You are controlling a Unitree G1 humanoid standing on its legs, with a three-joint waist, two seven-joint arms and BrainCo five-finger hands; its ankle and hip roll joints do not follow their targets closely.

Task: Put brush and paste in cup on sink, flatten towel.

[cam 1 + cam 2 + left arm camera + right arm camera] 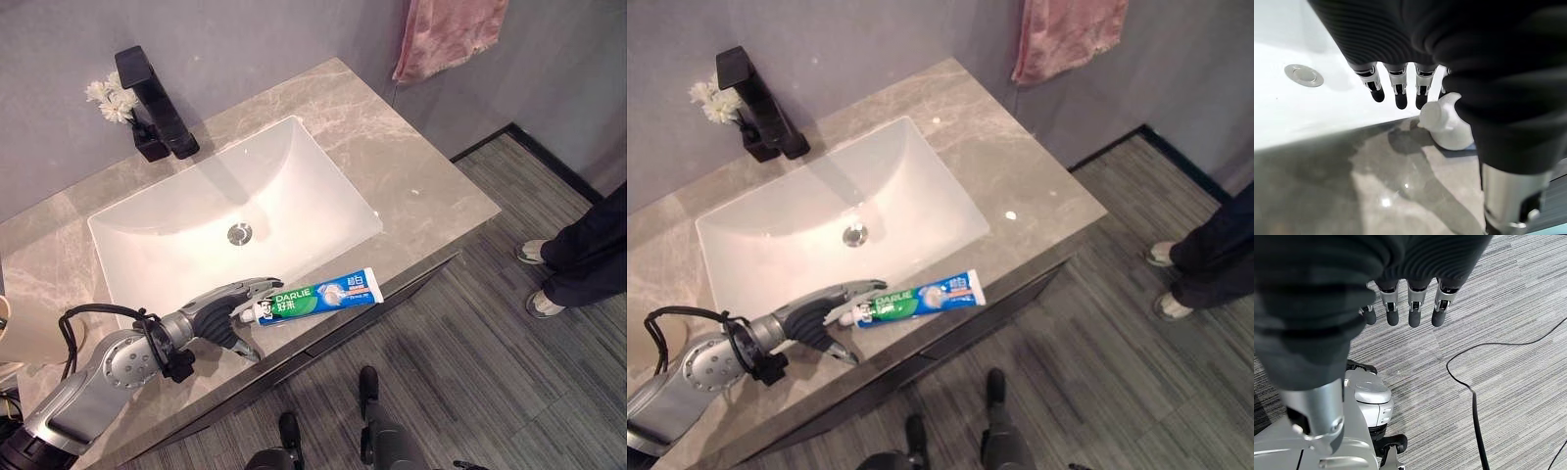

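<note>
toothpaste tube [318,294] flat on counter [411,166] front edge | left hand [231,311] fingers straight over its white cap [1444,122], seen up close in left wrist view | right hand [1400,308] relaxed above floor | towel [446,34] hangs on wall

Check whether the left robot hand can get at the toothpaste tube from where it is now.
Probably yes. The left robot hand is already at the cap end of the toothpaste tube, which lies flat on the countertop in front of the sink basin. Its fingers are relaxed, not yet closed on the tube, and its cap end lies between them and the thumb.
</note>
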